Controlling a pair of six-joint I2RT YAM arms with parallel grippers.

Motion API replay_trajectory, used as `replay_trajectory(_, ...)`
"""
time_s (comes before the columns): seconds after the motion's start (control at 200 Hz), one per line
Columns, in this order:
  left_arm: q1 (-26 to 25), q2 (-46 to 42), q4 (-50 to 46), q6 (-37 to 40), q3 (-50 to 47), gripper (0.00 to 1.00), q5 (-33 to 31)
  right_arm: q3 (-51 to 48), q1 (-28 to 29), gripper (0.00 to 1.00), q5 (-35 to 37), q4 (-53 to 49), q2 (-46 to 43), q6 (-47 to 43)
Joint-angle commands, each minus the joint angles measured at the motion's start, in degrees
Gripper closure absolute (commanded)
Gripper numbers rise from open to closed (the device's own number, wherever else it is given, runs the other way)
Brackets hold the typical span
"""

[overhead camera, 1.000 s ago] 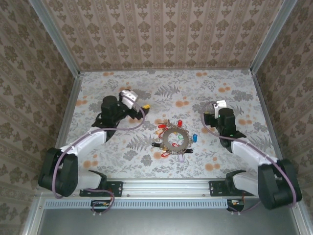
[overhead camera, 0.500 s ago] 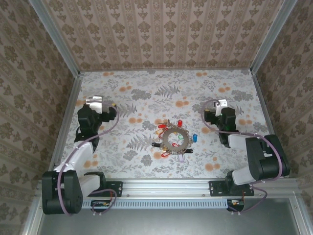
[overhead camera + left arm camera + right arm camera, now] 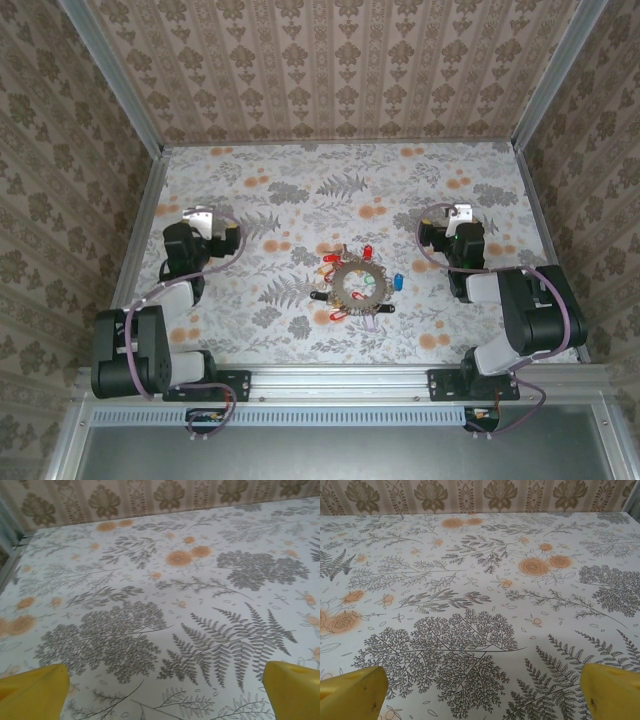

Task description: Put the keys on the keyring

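My left gripper [image 3: 165, 692] and right gripper [image 3: 482, 692] gape empty; the flat blue-headed key [image 3: 398, 281] beside the keyring [image 3: 355, 283] may skid when pinched.

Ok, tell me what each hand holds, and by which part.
Nothing: left hand and right hand are open and empty; the keyring lies apart from both.

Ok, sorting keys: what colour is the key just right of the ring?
That key is blue, clearest in the top view.
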Motion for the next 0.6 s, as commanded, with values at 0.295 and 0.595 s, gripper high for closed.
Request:
replay_trajectory(0.295,-3.65,0.72,-7.33,7.87,4.23,0.0,-9.95,0.6,0.13,0.01,2.0,0.3,0.06,0.93)
replay_trajectory(0.595,-0.4,2.84,-2.43,8.47,1.18,0.0,-0.23,0.64,0.13,0.0,1.9,0.21,0.11,0.99)
